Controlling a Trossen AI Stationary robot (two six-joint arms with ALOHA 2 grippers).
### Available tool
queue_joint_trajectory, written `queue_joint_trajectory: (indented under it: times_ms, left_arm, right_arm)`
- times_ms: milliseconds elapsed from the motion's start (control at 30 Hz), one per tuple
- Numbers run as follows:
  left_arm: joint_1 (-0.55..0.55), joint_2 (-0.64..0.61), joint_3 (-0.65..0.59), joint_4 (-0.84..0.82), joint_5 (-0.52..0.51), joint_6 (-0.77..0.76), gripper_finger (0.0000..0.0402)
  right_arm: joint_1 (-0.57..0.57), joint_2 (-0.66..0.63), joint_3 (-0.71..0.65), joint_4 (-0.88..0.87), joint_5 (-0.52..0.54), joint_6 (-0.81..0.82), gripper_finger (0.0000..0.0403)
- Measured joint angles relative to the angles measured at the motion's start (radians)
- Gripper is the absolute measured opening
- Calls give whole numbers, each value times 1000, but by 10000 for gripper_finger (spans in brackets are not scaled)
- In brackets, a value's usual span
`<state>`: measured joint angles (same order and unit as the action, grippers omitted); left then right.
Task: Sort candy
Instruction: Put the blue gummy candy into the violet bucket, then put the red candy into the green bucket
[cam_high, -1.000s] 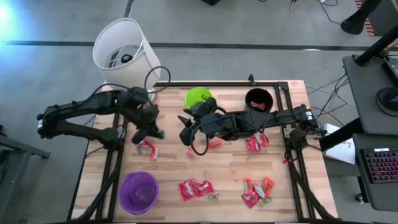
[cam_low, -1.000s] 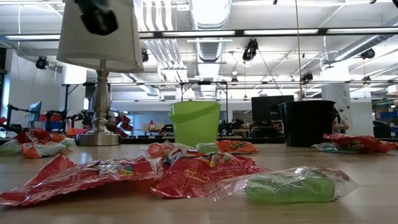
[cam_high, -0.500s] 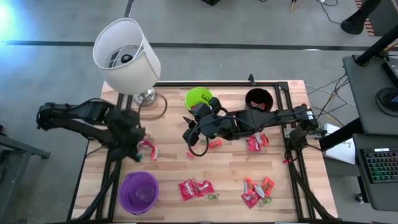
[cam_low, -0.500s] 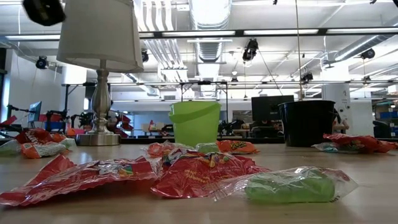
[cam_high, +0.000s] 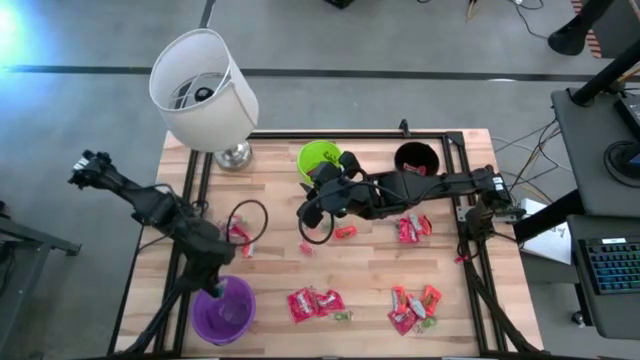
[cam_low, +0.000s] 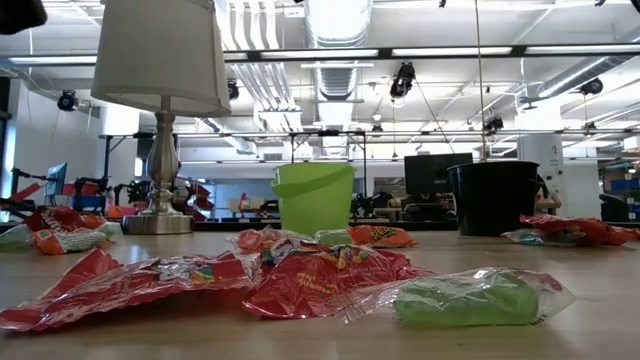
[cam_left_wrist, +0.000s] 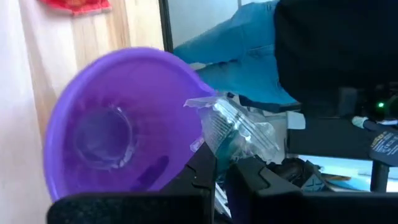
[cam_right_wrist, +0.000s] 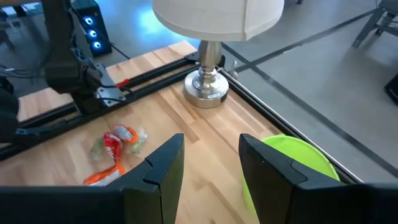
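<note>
My left gripper (cam_high: 214, 286) hangs over the far rim of the purple cup (cam_high: 224, 309) at the near left, shut on a small clear-wrapped greenish candy (cam_left_wrist: 239, 132). In the left wrist view the cup's open mouth (cam_left_wrist: 112, 149) lies just beyond my fingers. My right gripper (cam_high: 308, 208) is open and empty above the table's middle, just near of the green cup (cam_high: 318, 157); the cup's rim shows beside its fingers in the right wrist view (cam_right_wrist: 292, 158). Red and orange candy packets lie on the wood in several small heaps (cam_high: 315, 301) (cam_high: 413, 307) (cam_high: 412, 228) (cam_high: 238, 238). My left gripper pinches the candy's clear wrapper by one end (cam_left_wrist: 214, 149) between its two fingers. The fingers come from above, tilted more sideways than down. The candy is lifted clear of the table and sticks out past the fingertips, beside the purple cup's rim (cam_left_wrist: 186, 74).
A lamp with a white shade (cam_high: 204, 88) stands at the far left; its base (cam_right_wrist: 206, 87) shows in the right wrist view. A black cup (cam_high: 415, 160) stands at the far right. Loose candies (cam_high: 343, 232) lie under my right arm. Black frame rails run along both table sides.
My left gripper has swung from beside the candy heap at the table's left-middle toward the near edge, carrying the clear-wrapped candy, and now hangs over the purple cup. My right gripper has drifted a little toward the far edge and the green cup.
</note>
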<state>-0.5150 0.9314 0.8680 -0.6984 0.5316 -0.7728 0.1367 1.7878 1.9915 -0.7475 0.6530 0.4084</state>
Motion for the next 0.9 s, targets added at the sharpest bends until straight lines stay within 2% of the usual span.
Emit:
queue_joint_trajectory:
  times_ms: [167, 333, 500, 567, 733, 900]
  left_arm:
    - [-4, 21, -9, 4, 1, -41, 30]
    - [-4, 43, 2, 9, 1, -40, 75]
    - [-3, 50, 3, 5, -1, 23, 117]
    - [0, 49, 4, -6, -47, 52, 128]
    - [7, 42, 4, -32, -267, 124, 134]
    - [14, 19, 4, -62, -434, 197, 133]
  right_arm:
    - [-11, 0, 0, -23, -6, 0, 144]
    - [-25, -11, 0, -79, -6, 23, 148]
    - [-39, -38, 0, -182, -5, 64, 150]
    - [-39, -48, 0, -225, -15, 65, 151]
    - [-39, -62, 0, -340, -133, 62, 150]
    - [-37, -61, 0, -566, -183, 123, 152]
